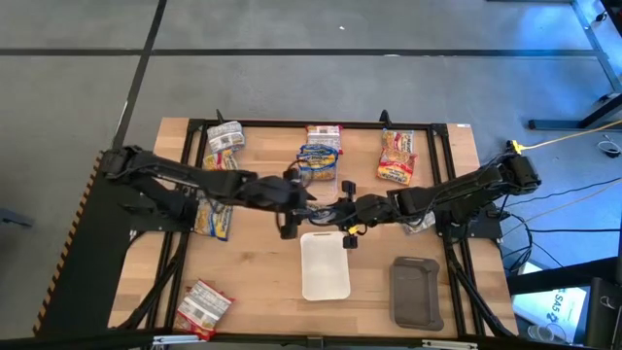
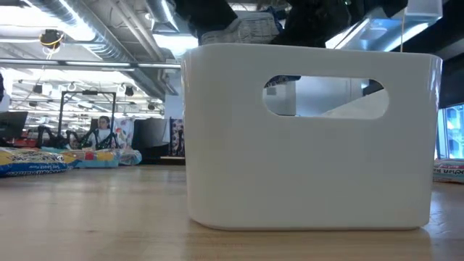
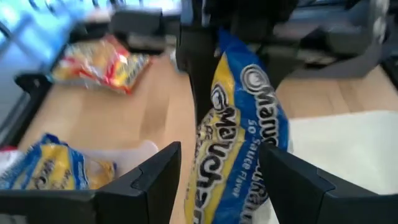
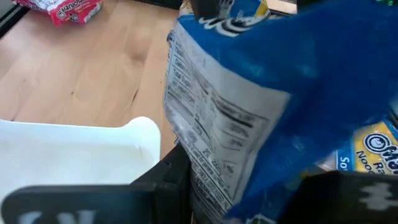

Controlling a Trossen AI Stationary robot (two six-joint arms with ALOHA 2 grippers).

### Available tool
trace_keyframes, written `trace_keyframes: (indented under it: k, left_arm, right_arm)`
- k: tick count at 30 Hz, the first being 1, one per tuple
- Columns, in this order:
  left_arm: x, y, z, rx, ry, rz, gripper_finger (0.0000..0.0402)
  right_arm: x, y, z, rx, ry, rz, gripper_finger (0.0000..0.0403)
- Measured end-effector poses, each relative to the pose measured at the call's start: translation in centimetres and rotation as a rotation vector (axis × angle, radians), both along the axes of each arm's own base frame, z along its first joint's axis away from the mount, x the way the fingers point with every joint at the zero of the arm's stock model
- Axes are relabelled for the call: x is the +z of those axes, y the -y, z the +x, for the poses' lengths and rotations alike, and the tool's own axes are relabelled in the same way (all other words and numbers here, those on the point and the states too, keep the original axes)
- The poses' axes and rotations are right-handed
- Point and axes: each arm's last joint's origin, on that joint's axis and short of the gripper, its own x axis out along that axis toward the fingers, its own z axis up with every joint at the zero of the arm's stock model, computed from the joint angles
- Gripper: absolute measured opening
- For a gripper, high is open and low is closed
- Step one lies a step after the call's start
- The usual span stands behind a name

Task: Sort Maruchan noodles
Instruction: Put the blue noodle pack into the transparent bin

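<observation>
High view shows me both arms meeting mid-counter above the white tray (image 1: 325,277); right gripper (image 4: 249,205) fingers clamp a blue-yellow packet (image 3: 239,130), left gripper (image 3: 221,180) fingers spread around it. Dark tray (image 1: 416,292) sits beside.

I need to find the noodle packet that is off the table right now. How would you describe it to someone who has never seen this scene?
Start at the white tray in the middle of the wooden table. Just past its far edge the two arms meet, and the blue-yellow packet hangs there, the right gripper holding it and the left gripper open around it. All other packets lie on the table or in a clear bin.
</observation>
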Motion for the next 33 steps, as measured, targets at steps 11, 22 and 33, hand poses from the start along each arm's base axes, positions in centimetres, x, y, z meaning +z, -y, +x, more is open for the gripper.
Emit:
trace_keyframes:
  k: [11, 22, 33]
  left_arm:
    - [1.0, -0.5, 1.4, -0.055, -0.207, -0.124, 0.021]
    - [1.6, -0.4, 0.6, -0.068, -0.284, -0.138, 0.021]
    - [0.9, -0.2, 1.2, -0.081, -0.298, -0.14, 0.021]
  right_arm:
    - [-0.1, 0.0, 0.0, 0.007, -0.013, -0.014, 0.0104]
    - [0.3, 0.0, 0.2, 0.014, 0.03, -0.026, 0.0104]
    - [0.7, -0.2, 0.4, 0.031, 0.081, -0.006, 0.0104]
